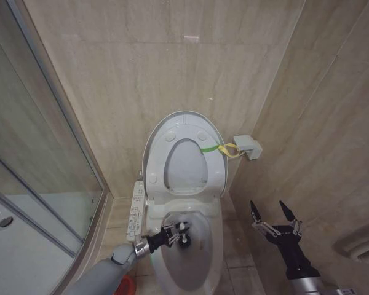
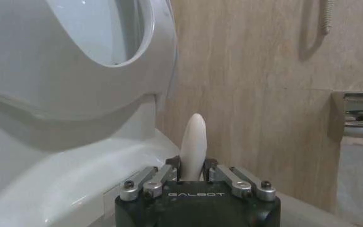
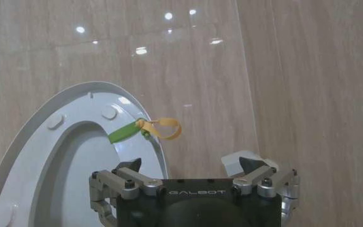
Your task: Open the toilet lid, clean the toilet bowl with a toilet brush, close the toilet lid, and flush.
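At lower centre of the head view, the left gripper clamped the toilet brush over the toilet bowl; its wrist view showed the white handle. The right gripper hung spread apart at lower right.

"GALBOT" on left end effector body; same on right end effector body
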Robot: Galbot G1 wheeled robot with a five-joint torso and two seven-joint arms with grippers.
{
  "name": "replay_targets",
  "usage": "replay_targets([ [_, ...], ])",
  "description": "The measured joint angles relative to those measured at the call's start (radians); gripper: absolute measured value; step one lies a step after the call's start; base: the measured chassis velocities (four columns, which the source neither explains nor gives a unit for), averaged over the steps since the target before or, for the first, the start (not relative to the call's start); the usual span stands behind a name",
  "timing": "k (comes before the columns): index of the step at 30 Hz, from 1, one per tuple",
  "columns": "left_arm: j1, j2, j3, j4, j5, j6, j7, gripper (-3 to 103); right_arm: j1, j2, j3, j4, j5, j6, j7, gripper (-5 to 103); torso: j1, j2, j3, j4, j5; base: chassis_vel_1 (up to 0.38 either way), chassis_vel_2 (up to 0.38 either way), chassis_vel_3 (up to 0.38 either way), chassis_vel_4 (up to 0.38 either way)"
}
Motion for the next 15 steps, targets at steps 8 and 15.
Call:
replay_targets([
  [8,0.027,0.047,-0.030,-0.186,-0.026,0.032,-0.033,23,0.000,0.000,0.000,0.000,0.000,0.000,0.000,100,0.000,0.000,0.000,-0.0001,0.0001,0.000,0.000,0.000,0.000],
  [15,0.001,0.022,-0.058,-0.225,-0.064,0.047,-0.051,21,0.000,0.000,0.000,0.000,0.000,0.000,0.000,100,0.000,0.000,0.000,-0.0003,0.0001,0.000,0.000,0.000,0.000],
])
